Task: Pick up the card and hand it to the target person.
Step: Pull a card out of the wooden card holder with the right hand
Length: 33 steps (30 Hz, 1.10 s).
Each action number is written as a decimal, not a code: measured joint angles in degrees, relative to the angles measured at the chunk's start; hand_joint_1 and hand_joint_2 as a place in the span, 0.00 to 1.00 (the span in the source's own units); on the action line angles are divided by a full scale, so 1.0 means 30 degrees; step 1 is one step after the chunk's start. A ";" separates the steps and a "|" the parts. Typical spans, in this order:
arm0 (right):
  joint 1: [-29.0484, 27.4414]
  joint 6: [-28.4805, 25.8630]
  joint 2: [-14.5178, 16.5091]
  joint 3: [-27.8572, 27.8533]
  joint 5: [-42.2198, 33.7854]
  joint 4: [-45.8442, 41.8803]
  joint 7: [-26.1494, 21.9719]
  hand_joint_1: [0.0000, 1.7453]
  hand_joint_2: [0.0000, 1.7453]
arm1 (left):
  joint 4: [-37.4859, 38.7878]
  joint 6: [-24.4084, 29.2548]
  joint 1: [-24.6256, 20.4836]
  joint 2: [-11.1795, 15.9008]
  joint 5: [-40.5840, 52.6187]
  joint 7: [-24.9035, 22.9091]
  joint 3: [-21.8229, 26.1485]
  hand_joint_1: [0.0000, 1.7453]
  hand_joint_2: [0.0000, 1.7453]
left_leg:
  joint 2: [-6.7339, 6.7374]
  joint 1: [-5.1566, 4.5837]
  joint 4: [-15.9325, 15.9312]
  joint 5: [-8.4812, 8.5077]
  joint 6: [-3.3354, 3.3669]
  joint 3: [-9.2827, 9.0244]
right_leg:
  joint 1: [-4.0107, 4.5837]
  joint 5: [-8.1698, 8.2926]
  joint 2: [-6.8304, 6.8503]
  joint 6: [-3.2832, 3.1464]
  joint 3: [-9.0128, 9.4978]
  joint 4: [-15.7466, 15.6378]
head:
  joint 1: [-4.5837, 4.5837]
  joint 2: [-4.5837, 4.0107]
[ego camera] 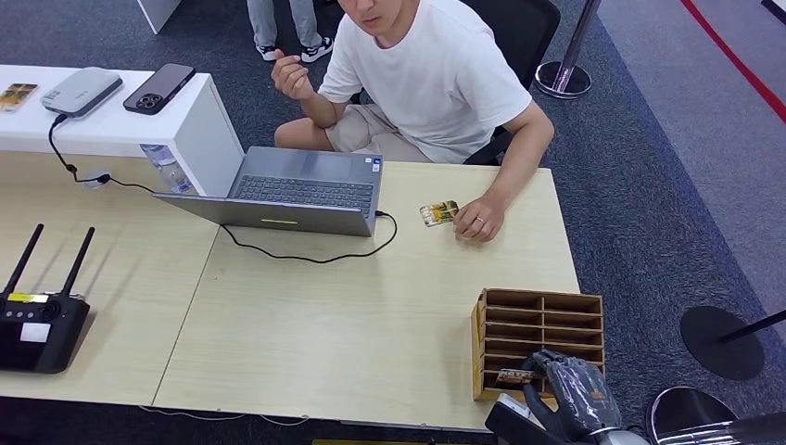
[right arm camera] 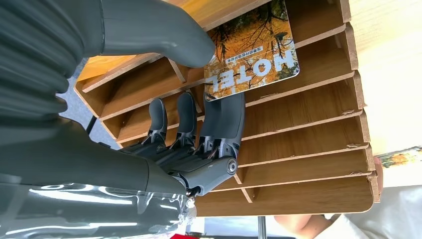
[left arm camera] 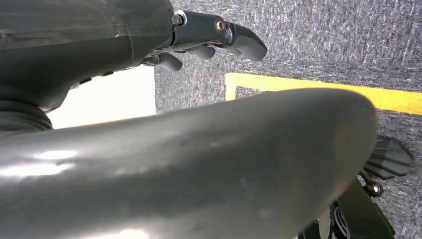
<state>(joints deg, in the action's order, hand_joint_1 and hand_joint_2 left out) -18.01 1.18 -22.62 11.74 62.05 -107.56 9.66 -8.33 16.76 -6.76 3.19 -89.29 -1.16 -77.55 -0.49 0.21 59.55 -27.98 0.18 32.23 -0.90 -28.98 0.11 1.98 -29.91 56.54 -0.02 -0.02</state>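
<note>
Card (ego camera: 513,376) sits in the head view at the near end of the wooden rack (ego camera: 540,315), pinched by the right hand (ego camera: 575,394); a person (ego camera: 436,74) sits across the table (ego camera: 371,315). At the left wrist, the left hand (left arm camera: 199,37) hangs over carpet with fingers open and holding nothing. At the right wrist, thumb and fingers (right arm camera: 226,117) pinch the card (right arm camera: 254,55) marked HOTEL against the rack (right arm camera: 308,144).

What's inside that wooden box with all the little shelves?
The wooden rack has mostly bare slots. The right hand pinches a hotel card at one slot near the robot's end. The slots' deep ends and the part behind the hand are hidden.
</note>
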 joint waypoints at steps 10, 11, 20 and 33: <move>0.0087 0.0005 -0.0002 0.0222 -0.0053 0.0002 0.0013 0.60 1.00 | 0.0000 0.0000 -0.0001 0.0000 -0.0055 -0.0007 0.0000 0.00 0.00 | 0.0000 0.0000 0.0000 0.0000 0.0000 0.0000 | 0.0000 0.0000 0.0000 0.0000 0.0000 0.0000 | 0.0000 0.0000; 0.0108 0.0013 -0.0002 0.0251 -0.0085 0.0004 0.0015 0.60 1.00 | 0.0000 0.0000 -0.0001 0.0000 -0.0064 -0.0007 0.0000 0.00 0.00 | 0.0000 0.0000 0.0000 0.0000 0.0000 0.0000 | 0.0000 0.0000 0.0000 0.0000 0.0000 0.0000 | 0.0000 0.0000; 0.0253 0.0011 0.0047 0.0772 -0.0113 0.0051 0.0135 0.60 1.00 | 0.0000 0.0000 0.0000 0.0000 -0.0188 0.0034 0.0000 0.00 0.00 | 0.0004 0.0001 -0.0001 0.0000 0.0000 -0.0001 | 0.0001 0.0000 -0.0002 0.0000 0.0001 0.0000 | 0.0000 0.0000; 0.0602 0.0317 0.0169 0.1224 0.0106 0.0058 0.0195 0.64 1.00 | 0.0000 0.0018 0.0002 -0.0007 -0.0189 0.0066 0.0000 0.00 0.00 | 0.0003 0.0001 -0.0001 0.0000 0.0000 -0.0001 | 0.0001 0.0000 -0.0002 0.0000 0.0002 0.0001 | 0.0000 0.0000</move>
<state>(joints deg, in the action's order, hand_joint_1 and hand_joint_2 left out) -16.20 2.13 -22.11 15.41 62.37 -107.38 10.25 -8.33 16.82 -6.75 3.17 -89.85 -0.96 -77.55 -0.48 0.22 59.55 -27.97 0.18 32.22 -0.90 -28.98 0.10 1.98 -29.90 56.54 -0.02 -0.02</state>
